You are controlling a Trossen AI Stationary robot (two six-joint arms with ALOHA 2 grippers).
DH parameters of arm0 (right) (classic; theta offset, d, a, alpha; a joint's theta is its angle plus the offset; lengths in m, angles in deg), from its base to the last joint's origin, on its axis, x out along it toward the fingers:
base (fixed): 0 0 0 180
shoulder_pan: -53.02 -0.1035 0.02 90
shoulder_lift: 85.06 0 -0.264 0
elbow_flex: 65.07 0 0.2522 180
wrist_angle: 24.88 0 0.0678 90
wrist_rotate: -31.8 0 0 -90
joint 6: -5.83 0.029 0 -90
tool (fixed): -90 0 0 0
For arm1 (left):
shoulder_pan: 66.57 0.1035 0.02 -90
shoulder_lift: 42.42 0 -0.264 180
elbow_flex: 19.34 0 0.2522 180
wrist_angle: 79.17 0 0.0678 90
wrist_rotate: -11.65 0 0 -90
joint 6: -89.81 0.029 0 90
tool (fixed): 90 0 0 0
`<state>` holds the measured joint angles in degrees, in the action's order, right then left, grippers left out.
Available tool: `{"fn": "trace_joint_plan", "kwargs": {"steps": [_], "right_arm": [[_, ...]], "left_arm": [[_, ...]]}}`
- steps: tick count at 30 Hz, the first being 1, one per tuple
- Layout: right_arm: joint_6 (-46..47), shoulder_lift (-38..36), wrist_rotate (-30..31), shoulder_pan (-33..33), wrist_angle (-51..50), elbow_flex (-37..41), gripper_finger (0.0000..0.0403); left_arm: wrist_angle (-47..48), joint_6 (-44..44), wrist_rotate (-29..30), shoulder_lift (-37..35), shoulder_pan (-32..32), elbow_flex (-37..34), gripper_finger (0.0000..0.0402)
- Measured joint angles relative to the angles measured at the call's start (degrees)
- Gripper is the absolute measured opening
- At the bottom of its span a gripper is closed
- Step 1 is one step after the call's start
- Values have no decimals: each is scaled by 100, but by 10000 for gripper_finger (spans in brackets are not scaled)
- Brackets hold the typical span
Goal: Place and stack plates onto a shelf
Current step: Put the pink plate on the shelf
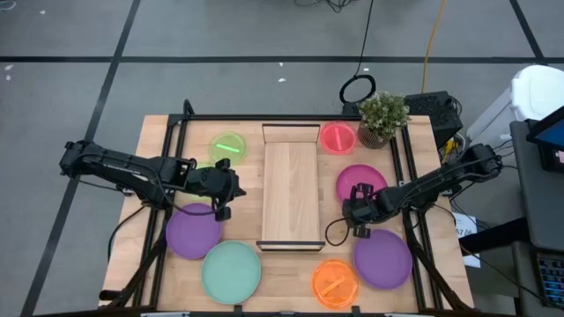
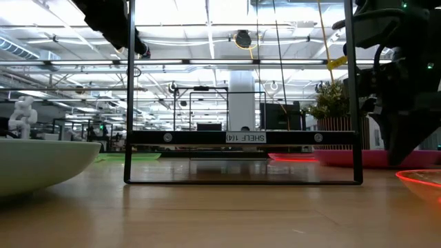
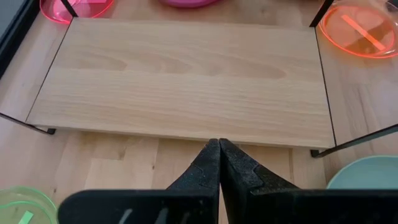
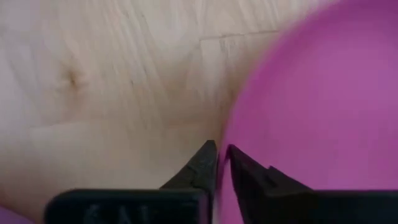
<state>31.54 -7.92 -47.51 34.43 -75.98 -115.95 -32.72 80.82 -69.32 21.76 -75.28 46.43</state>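
**Eight plates on the table, none yet on the shelf**

Eight round plastic plates ring the long light-wood shelf with thin black end frames (image 1: 291, 194), which sits mid-table with its board bare. Judgement: stacking has not begun.

Layout, high view:
- Left of shelf: small translucent lime-green plate (image 1: 229, 146) near the far end, a second one partly hidden under the left arm; large opaque purple plate (image 1: 193, 231) and large mint-green plate (image 1: 231, 270) toward the near end.
- Right of shelf: small translucent red-pink plate (image 1: 337, 137) by the far corner; large magenta plate (image 1: 361, 182) just beside the shelf's long edge; second large purple plate (image 1: 383, 258) and small translucent orange plate (image 1: 335, 282) at the near end.
- A potted plant (image 1: 382, 116) stands in the far right corner, clear of the work.

The plates lie flat, the left purple and mint-green ones touching at their edges. Both sizes are on either side, so either arm can likely reach some.

Right tool (image 1: 359, 215): low at the near rim of the magenta plate. In the right wrist view its fingertips (image 4: 205, 163) are nearly together, a thin gap showing, right at the plate's edge with the rim between them. Probably closing to pinch that rim.

Left tool (image 1: 226, 189): between the lime-green and purple plates, pointed at the shelf. The left wrist view shows its tips pressed together and empty. It looks to be waiting.

Plates look thin, rigid, shallow, with raised rims.
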Motion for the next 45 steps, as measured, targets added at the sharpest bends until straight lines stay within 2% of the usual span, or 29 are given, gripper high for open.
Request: {"fn": "trace_joint_plan", "kwargs": {"steps": [2, 8, 13, 18, 27, 34, 38, 45], "right_arm": [[-82, -12, 19, 0, 14, -5, 8], [-96, -232, -123, 2, -79, -24, 13], [205, -557, -356, -16, -431, -373, 3], [627, -660, -489, -146, -1225, -1229, 2], [724, -576, 243, -584, -2934, -2958, 1], [-77, -166, 303, -627, -3596, -3942, 1], [-956, 198, 306, -586, -3667, -4384, 1], [-1965, 666, 354, -392, -3732, -4970, 0]], "left_arm": [[0, -26, -1, 0, 0, 0, 4], [2, -116, -1, 0, 0, 0, 4], [-1, -174, 4, 0, 0, 0, 4], [-206, -175, 6, 0, 0, 0, 4], [-256, -206, 6, 0, -4, 0, 4], [-254, -186, 8, 0, -2, 0, 4], [-254, -182, 9, 0, 0, 0, 4], [-284, -173, 10, 0, 0, 0, 4]]}}
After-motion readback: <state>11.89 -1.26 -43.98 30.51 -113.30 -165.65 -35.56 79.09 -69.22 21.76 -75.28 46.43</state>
